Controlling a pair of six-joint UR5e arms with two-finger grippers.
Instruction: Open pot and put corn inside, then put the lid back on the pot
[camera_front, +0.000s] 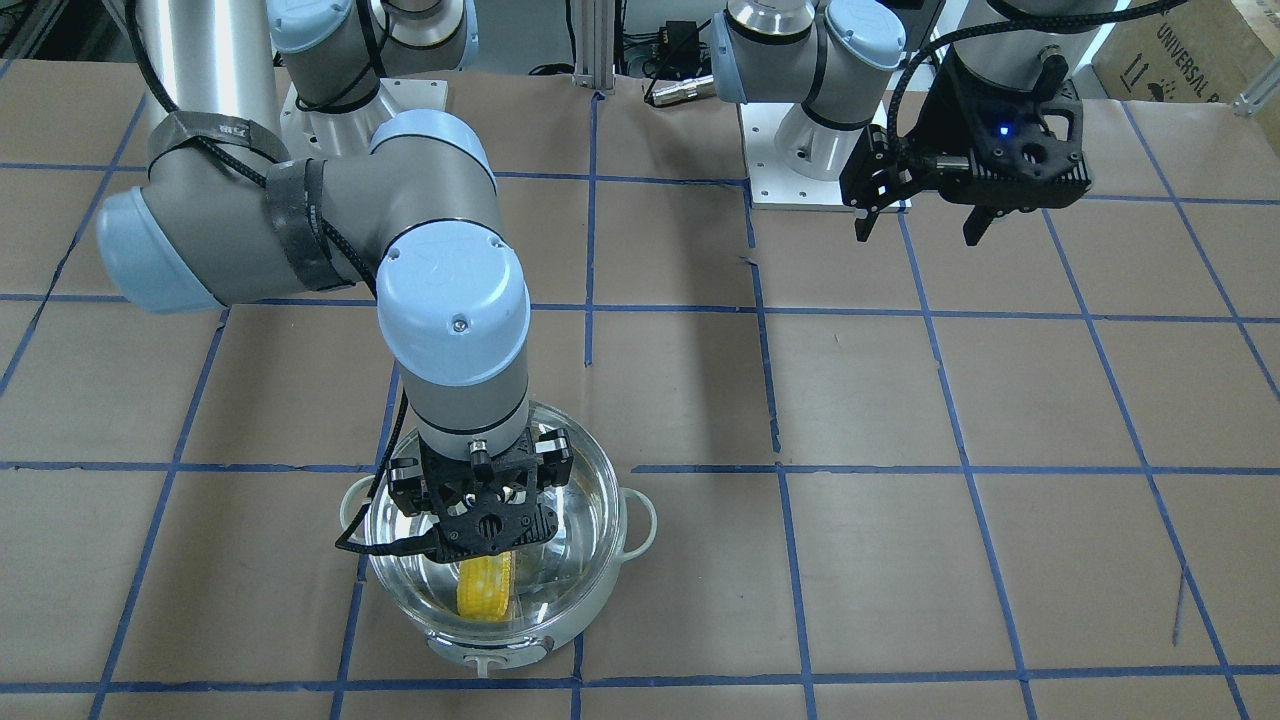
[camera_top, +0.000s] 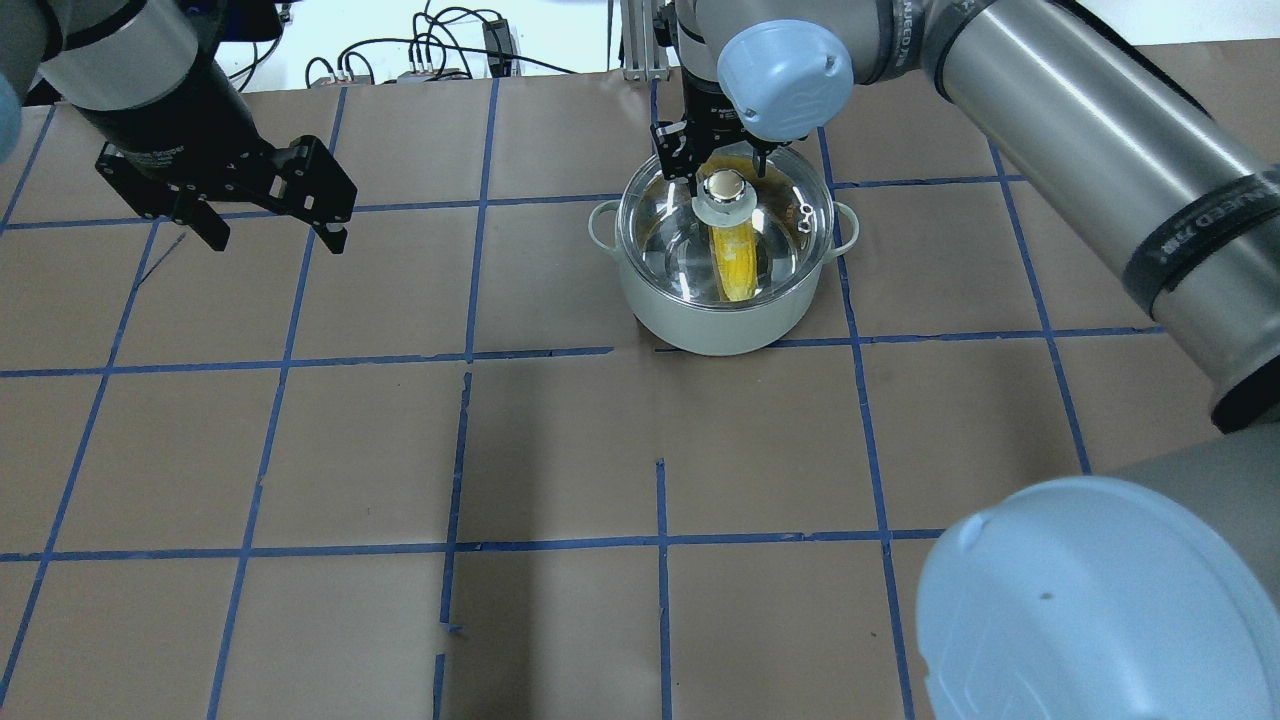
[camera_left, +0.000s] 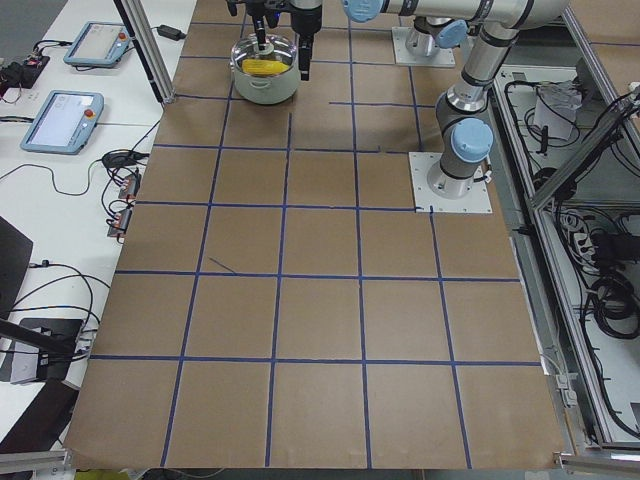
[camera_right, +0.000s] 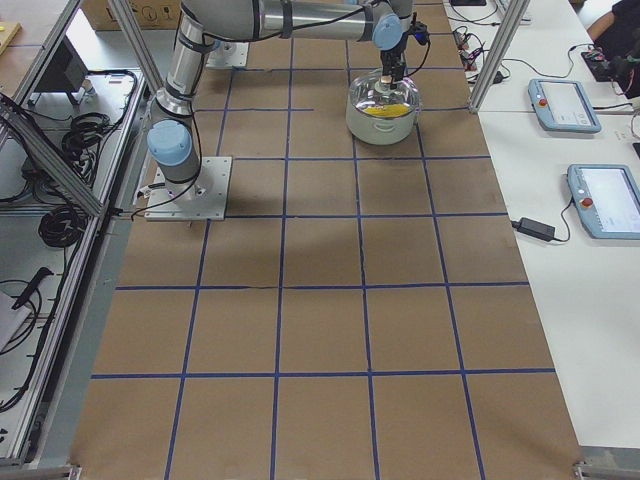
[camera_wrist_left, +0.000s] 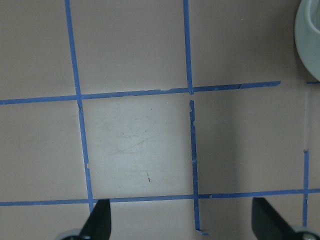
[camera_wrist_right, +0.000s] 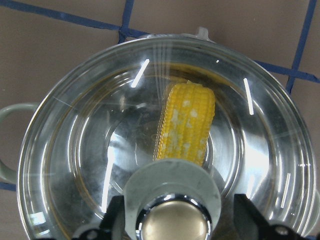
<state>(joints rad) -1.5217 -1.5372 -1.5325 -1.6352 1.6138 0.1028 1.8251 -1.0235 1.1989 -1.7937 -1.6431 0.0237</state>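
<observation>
The pale grey-white pot (camera_top: 700, 320) stands on the table at the far side, with the clear glass lid (camera_top: 780, 220) sitting on its rim. The yellow corn (camera_top: 735, 265) lies inside, seen through the glass. My right gripper (camera_top: 727, 180) is straight above the lid's knob (camera_top: 725, 190). In the right wrist view its fingers (camera_wrist_right: 112, 220) stand apart on either side of the knob (camera_wrist_right: 172, 217), open, with a gap showing. The corn (camera_wrist_right: 186, 125) shows under the lid (camera_wrist_right: 260, 150). My left gripper (camera_top: 270, 240) is open and empty, raised over the table far to the left.
Brown paper with a blue tape grid covers the table (camera_top: 560, 450). The left wrist view shows bare paper and the pot's edge (camera_wrist_left: 310, 30) at the top right. The arm base plates (camera_front: 820, 185) are at the robot's side.
</observation>
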